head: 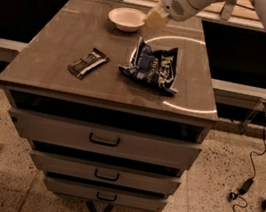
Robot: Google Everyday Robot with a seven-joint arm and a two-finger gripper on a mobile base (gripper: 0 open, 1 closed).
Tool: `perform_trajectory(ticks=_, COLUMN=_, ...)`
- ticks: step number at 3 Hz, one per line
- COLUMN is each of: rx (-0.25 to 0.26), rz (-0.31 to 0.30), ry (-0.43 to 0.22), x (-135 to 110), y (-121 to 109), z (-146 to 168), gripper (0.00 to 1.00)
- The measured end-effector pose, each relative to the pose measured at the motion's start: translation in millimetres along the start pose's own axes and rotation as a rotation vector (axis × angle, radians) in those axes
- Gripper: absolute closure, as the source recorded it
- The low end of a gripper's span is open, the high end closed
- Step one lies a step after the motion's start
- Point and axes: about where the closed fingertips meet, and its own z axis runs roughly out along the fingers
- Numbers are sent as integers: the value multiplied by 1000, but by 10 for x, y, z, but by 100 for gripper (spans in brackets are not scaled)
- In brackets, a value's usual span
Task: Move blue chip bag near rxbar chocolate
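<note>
We are on the approach. Our hand [155,18] hovers over the surface [58,39] beside the white bowl [126,18], at 12 o'clock from the blue chip bag [152,66]. We cannot tell whether it is released or clenched. The bag lies ungrasped, at 3 o'clock from the rxbar chocolate [88,63]. Next, we judge, comes a descent onto the bag.

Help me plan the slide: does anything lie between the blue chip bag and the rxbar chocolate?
Nothing visible does. Only bare tabletop separates the blue chip bag from the rxbar chocolate. The white bowl sits farther back, off that line; the gripper hovers beside the bowl.
</note>
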Motion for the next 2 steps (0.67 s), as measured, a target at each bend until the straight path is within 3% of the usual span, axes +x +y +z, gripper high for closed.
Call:
perform_trajectory(ticks=1, rx=54, rz=26, ry=79, x=341, y=-174, z=-96, gripper=51)
perform_trajectory(ticks=2, rx=58, rz=21, ry=224, x=737, y=-186, z=-13, gripper=28)
